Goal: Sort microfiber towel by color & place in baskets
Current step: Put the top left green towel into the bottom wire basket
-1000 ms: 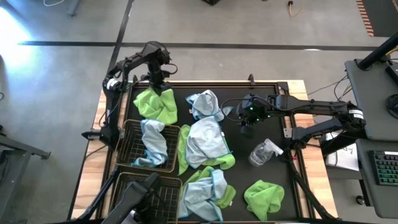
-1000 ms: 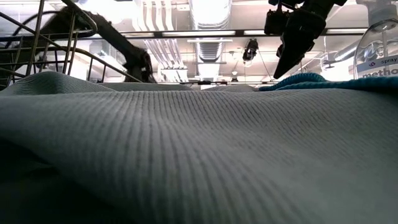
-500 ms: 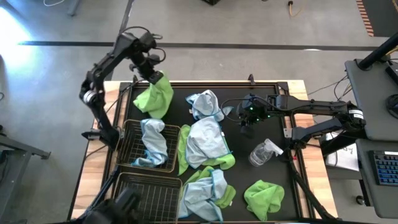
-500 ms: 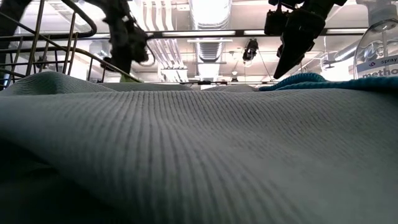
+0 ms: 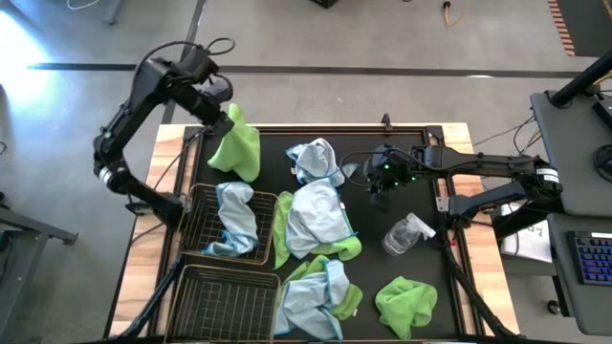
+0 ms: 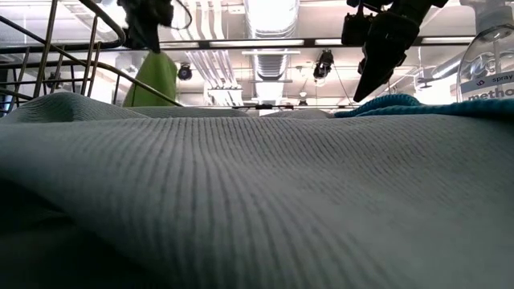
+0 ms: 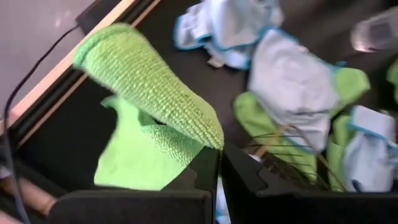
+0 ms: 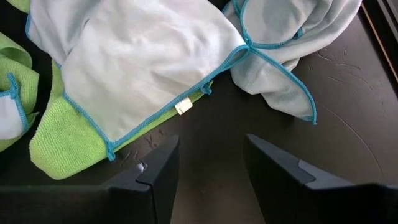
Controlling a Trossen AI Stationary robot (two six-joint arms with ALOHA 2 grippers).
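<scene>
My left gripper (image 5: 227, 117) is raised over the black mat's far-left corner and shut on a lime green microfiber towel (image 5: 239, 148), which also shows in the low view (image 6: 152, 80) and the left wrist view (image 7: 149, 93). My right gripper (image 5: 380, 194) hovers open over bare mat, its fingers (image 8: 158, 165) just short of a pale blue towel (image 8: 143, 68) that lies on a green one. The far basket (image 5: 196, 229) holds a pale blue towel (image 5: 234, 218). The near basket (image 5: 225, 306) sits beside it at the table's left. My left gripper pinches a bunched fold of the green towel (image 7: 208, 135) between its two shut fingers, coming from above. The towel hangs below the fingers in a loose drape. Whether its lower end (image 5: 244, 175) still touches the mat, I cannot tell.
More pale blue towels (image 5: 314, 158) (image 5: 320, 291) and a green one (image 5: 406, 301) lie spread across the mat. A clear spray bottle (image 5: 406, 232) stands upright near my right gripper. The mat's raised rim (image 5: 449, 220) borders the wooden table.
My left gripper, shut on the green towel, has risen and swung toward the table's far-left corner. The towel, which lay spread on the mat a second ago, has been drawn up into a narrow hanging drape. My right arm has kept still.
</scene>
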